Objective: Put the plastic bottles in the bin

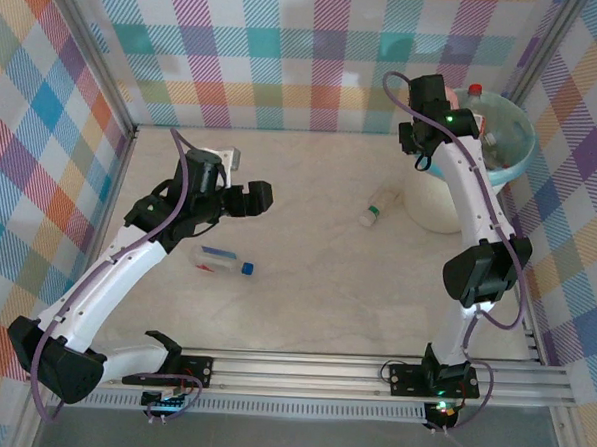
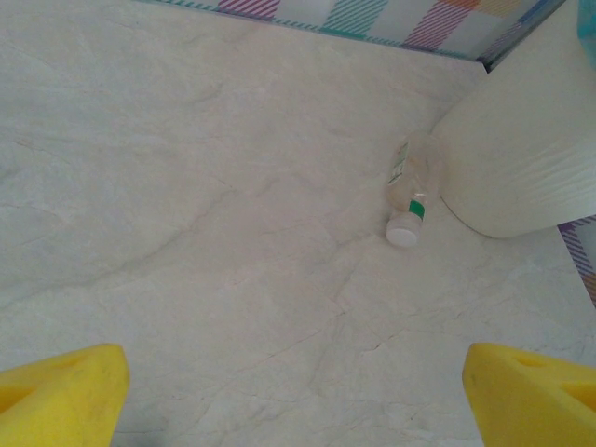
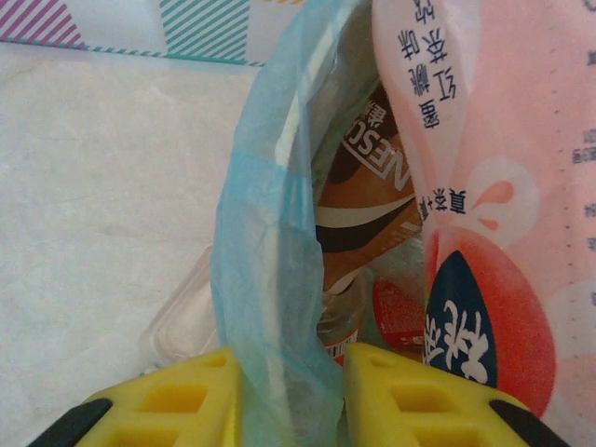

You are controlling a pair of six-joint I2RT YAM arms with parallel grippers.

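Right gripper [image 3: 291, 377] closing on light blue-green plastic bag [image 3: 265, 261] at rim of round cream-white bin [image 1: 431, 208], far right. Left gripper [image 2: 293, 391] stood released.

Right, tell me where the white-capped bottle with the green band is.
The bottle lies on its side on the table, right of centre in the top view, just left of the bin at its base.

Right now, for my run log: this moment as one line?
left gripper open over table | right gripper closing on bin liner | blue-capped bottle lying mid-table | white-capped bottle lying beside bin
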